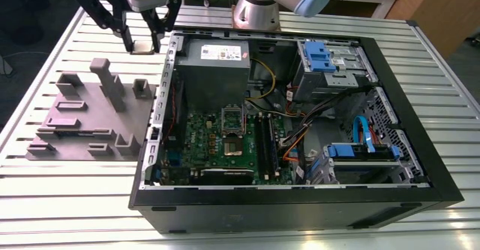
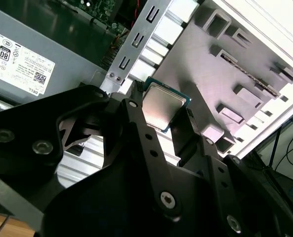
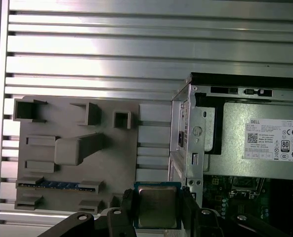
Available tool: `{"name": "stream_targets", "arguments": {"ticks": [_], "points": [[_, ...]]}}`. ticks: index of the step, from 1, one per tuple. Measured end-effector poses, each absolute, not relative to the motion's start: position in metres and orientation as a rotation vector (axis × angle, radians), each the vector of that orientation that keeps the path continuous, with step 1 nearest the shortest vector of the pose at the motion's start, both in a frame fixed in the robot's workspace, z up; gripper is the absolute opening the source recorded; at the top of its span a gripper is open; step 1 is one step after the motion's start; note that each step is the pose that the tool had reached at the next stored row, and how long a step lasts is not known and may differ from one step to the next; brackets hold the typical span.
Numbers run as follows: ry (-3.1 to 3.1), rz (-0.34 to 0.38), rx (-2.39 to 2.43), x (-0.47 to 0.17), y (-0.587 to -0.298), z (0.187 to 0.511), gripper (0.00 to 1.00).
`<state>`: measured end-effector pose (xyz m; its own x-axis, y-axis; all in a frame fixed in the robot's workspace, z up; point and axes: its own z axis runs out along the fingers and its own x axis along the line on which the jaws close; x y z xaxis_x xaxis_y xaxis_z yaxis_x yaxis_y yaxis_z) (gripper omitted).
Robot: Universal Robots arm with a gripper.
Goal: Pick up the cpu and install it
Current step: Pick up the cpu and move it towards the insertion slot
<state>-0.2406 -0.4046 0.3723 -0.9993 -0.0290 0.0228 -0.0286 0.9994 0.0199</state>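
The cpu: silver-grey top, teal rim. The fixture block: grey. The table: silver, ribbed stripes. The computer case: black. The drive brackets: blue. The motherboard: green. The power supply: grey, white label.

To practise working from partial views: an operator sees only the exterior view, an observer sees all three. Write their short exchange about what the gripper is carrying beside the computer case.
Operator: The gripper hangs beside the computer case. What is in it?
Observer: Both wrist views show the cpu clamped between its fingers.
Operator: Which face shows?
Observer: Its silver metal top faces both wrist cameras.
Operator: Anything in the grey holder?
Observer: In the first wrist view, a strip with blue parts lies in one slot.
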Motion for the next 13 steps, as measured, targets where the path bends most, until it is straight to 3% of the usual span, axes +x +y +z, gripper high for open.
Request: {"name": "stream_targets", "arguments": {"ticks": [13], "points": [[-3.118, -0.03, 0.045, -0.2402, -0.4046, 0.3723, 0.47]]}}
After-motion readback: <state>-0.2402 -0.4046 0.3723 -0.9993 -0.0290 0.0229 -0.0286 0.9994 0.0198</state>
